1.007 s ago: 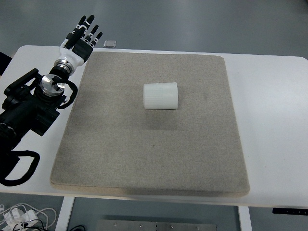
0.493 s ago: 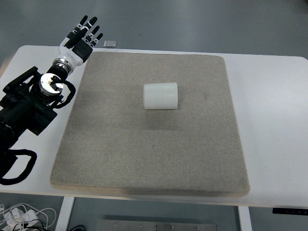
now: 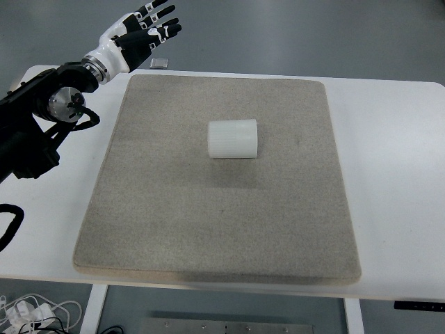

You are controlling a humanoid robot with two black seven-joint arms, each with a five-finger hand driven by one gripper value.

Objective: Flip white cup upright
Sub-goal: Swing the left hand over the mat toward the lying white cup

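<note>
I see the cup [image 3: 233, 139] lying on its side mid-mat [image 3: 174, 229]; my left hand [image 3: 139, 31] hovers past the mat's far-left corner, fingers spread, empty.

Open mat [image 3: 208, 223] all around cup [image 3: 233, 139]

Left arm: enters from the left edge, reaching toward the top.
Left hand [image 3: 139, 31]: fingers spread, holding nothing.
</note>
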